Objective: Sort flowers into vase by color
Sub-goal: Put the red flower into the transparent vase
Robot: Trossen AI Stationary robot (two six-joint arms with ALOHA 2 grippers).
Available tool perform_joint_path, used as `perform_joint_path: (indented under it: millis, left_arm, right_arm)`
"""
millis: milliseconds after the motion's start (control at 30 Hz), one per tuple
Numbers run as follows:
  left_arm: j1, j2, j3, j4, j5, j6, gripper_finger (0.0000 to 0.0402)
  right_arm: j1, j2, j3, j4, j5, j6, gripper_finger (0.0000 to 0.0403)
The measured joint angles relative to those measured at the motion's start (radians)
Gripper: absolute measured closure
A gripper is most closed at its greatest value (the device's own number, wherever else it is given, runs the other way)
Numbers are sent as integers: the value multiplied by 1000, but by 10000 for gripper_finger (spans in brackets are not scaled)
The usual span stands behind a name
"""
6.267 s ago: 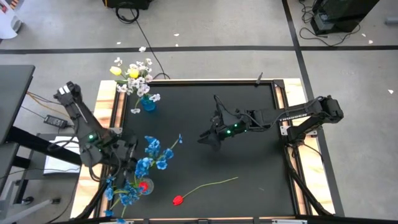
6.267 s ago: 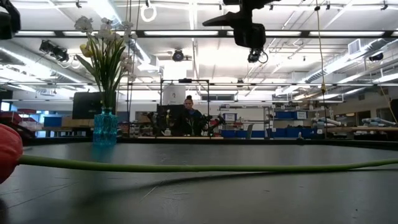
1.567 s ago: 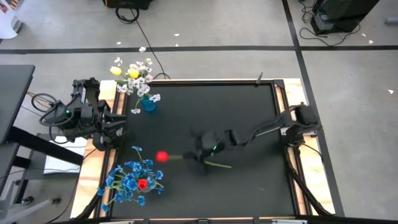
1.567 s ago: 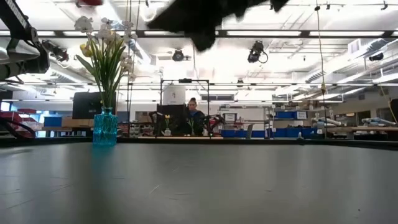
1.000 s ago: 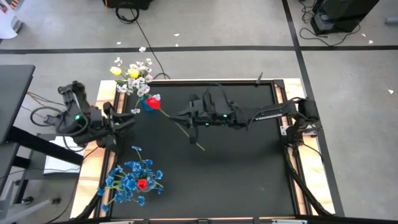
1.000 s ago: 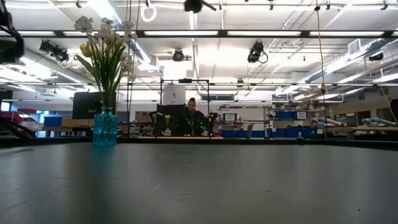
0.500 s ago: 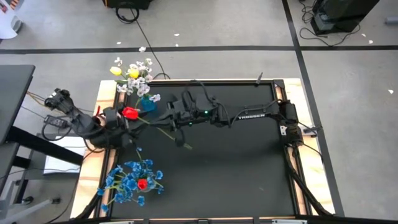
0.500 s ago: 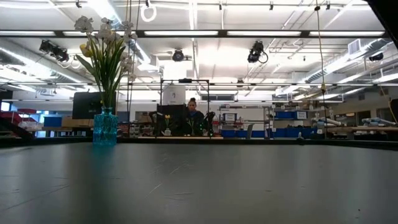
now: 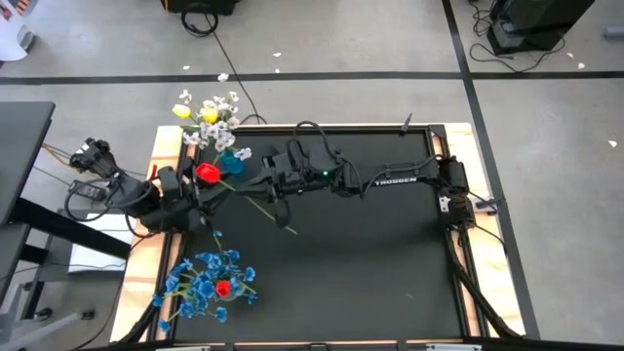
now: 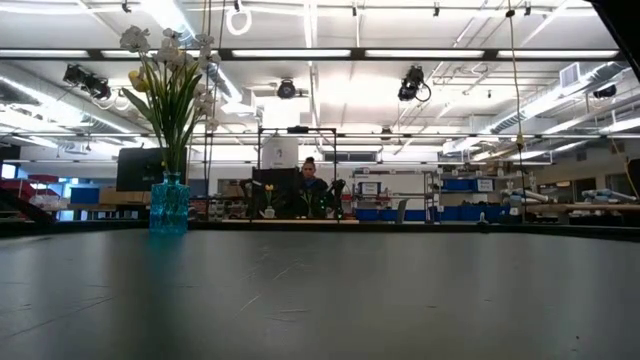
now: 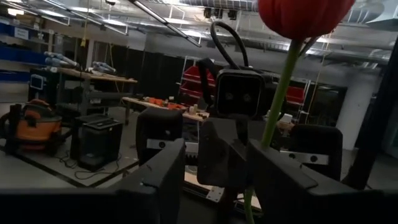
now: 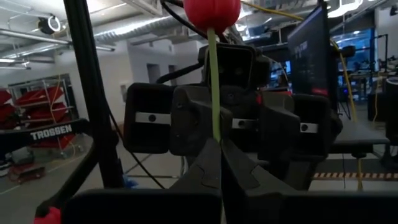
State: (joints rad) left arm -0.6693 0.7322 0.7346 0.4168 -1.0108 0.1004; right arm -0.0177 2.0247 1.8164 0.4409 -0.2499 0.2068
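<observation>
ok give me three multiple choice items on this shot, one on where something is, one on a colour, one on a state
1. Where is the red tulip?
A. lying flat at the table's near edge
B. in the air between the two tools, by the table's left edge
C. standing in the far vase

2. What colour is the vase holding the white and yellow flowers?
A. blue
B. red
C. black

3. How is the right tool?
A. wide open, empty
B. shut on the tulip's stem
C. resting on the table

Answers:
1 B: the high view shows the bloom between the left tool and the right arm, and both wrist views show it upright, off the table.
2 A: the low view shows turquoise-blue glass.
3 B: the right wrist view shows the green stem rising from its closed fingers.
</observation>
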Motion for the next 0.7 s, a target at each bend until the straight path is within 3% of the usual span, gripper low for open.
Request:
perform_joint_path:
  millis: [333, 700]
  left_arm:
    - [-3, -13, 1, -3, 16, -5, 168]
    - [-3, -13, 1, -5, 36, -19, 163]
  right_arm:
    - [-11, 2, -2, 63, 0, -3, 401]
    - [-17, 2, -2, 14, -7, -27, 401]
